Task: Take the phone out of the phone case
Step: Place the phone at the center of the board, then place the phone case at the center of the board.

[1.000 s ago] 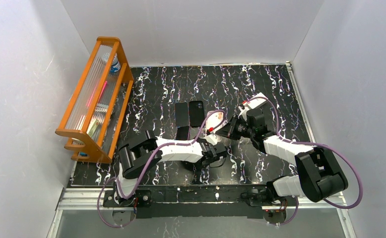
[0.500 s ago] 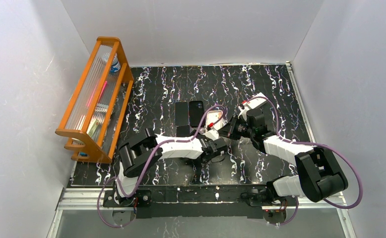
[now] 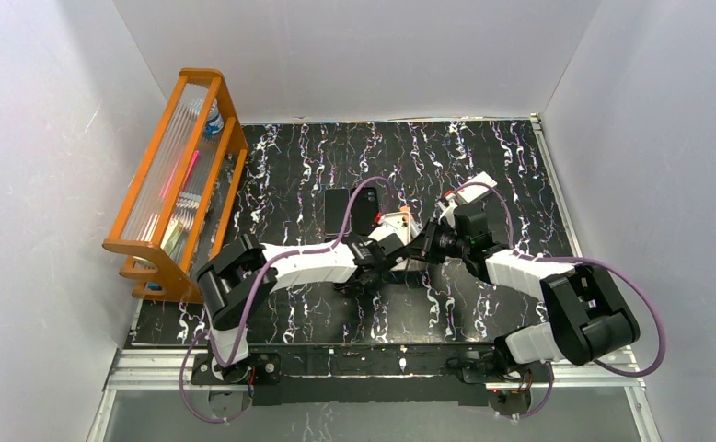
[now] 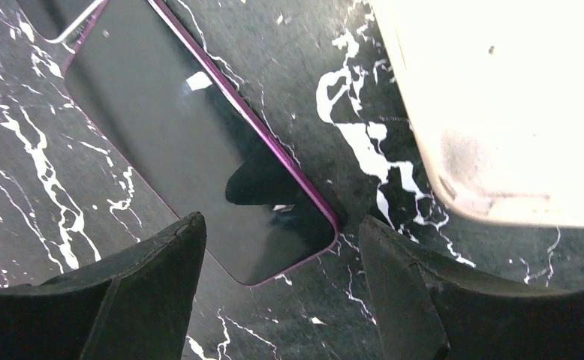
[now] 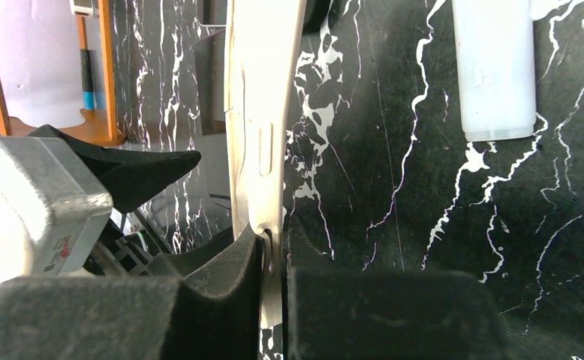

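Note:
A dark phone (image 4: 191, 135) with a purple rim lies flat, screen up, on the black marbled table. My left gripper (image 4: 281, 300) hovers open just above its near corner, fingers apart on either side and holding nothing. The cream phone case (image 5: 263, 112) is held roughly flat above the table to the right of the phone (image 4: 514, 97). My right gripper (image 5: 274, 255) is shut on the case's edge. From above, the case (image 3: 398, 224) sits between the left gripper (image 3: 389, 253) and the right gripper (image 3: 421, 243); the left arm hides the purple-rimmed phone there.
Two other dark phones (image 3: 337, 210) (image 3: 365, 206) lie side by side beyond the grippers. An orange rack (image 3: 175, 184) stands along the left wall. A white oblong object (image 5: 495, 67) lies on the table past the case. White walls close in the table on three sides.
My left gripper has opened and its arm has swung forward toward the case. The right gripper has shifted slightly left, still holding the case.

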{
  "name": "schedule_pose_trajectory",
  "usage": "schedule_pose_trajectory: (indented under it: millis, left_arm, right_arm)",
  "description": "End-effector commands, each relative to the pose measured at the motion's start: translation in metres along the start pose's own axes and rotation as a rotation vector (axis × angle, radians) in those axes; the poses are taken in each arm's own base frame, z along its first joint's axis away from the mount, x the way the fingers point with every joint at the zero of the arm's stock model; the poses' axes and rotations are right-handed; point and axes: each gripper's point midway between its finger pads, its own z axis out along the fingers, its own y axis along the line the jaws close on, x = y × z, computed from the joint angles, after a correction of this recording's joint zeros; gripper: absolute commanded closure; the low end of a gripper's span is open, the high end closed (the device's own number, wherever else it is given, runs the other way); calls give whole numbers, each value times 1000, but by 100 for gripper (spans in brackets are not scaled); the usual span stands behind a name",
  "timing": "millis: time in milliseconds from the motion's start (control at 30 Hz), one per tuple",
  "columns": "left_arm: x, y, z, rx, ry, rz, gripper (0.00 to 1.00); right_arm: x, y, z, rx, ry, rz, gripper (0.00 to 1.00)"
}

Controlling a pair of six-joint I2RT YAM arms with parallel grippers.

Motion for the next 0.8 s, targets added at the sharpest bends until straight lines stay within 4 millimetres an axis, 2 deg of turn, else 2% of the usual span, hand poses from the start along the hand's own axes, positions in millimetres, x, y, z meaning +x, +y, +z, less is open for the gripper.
schedule_pose_trajectory:
  millis: [0, 67, 300, 500, 767]
  left_arm:
    - [10, 2, -12, 76, 28, -42, 27]
    - [10, 5, -17, 93, 23, -59, 27]
    - [-5, 49, -28, 136, -37, -264, 20]
    - [-7, 69, -20, 272, -73, -549, 17]
    - [-10, 112, -31, 244, -138, -661, 17]
  right_arm:
    - [-4, 16, 5, -57, 14, -41, 99]
    - [-2, 16, 7, -59, 28, -45, 99]
    - [6, 13, 20, -44, 84, -43, 99]
    - [13, 15, 38, -40, 129, -56, 99]
    - [49, 27, 51, -53, 228, -76, 99]
